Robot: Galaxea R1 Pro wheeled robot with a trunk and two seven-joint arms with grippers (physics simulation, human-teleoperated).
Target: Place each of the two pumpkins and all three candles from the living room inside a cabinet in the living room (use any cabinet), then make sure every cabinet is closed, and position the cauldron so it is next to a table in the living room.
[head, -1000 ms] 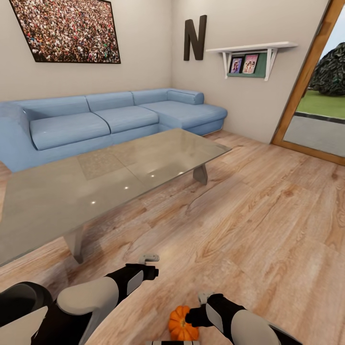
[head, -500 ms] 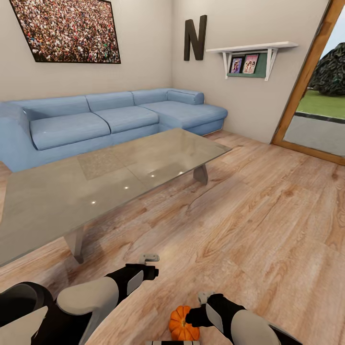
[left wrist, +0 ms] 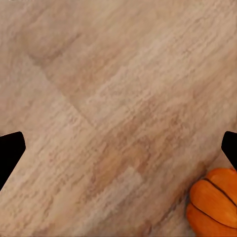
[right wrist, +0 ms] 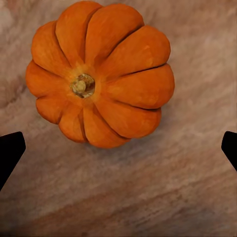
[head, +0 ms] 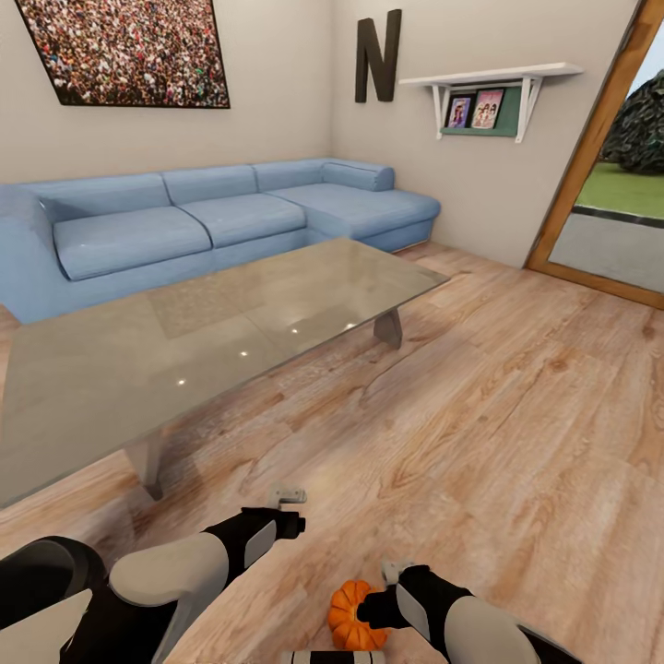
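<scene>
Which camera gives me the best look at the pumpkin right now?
The right wrist view: the pumpkin is seen whole from above, stem and ribs clear, lying on the wood floor. The head view shows it at the bottom edge, partly behind the right gripper. The left wrist view catches one cropped corner.

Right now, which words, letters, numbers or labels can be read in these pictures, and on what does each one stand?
"N": one big dark letter mounted on the wall, beside the white shelf.
The two small pictures on that shelf: too small to read any text.
The large crowd picture above the blue sofa: no readable text.
The pumpkin: no label.
</scene>
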